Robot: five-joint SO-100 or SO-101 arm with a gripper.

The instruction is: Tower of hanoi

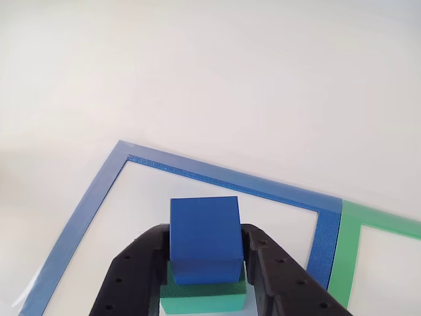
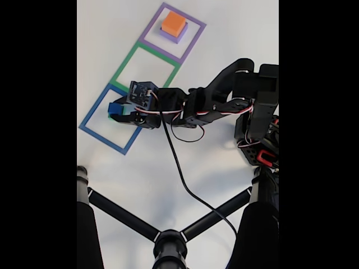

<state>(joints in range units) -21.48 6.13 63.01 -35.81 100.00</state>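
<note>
Midway: the gripper (image 1: 205, 280) is clamping the blue cube (image 1: 204, 238) atop the green block (image 1: 204, 294) (orange cube (image 2: 173, 23) sitting far off on purple).

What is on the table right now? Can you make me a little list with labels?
surface: white table
squares: blue frame, green frame, purple frame, in a row
blue frame holds: blue cube sitting on a green block
purple frame holds: orange cube on a purple block
green frame holds: nothing visible
gripper: black fingers on either side of the blue-and-green stack
grip: cannot tell if it is squeezing or just around the stack
</note>
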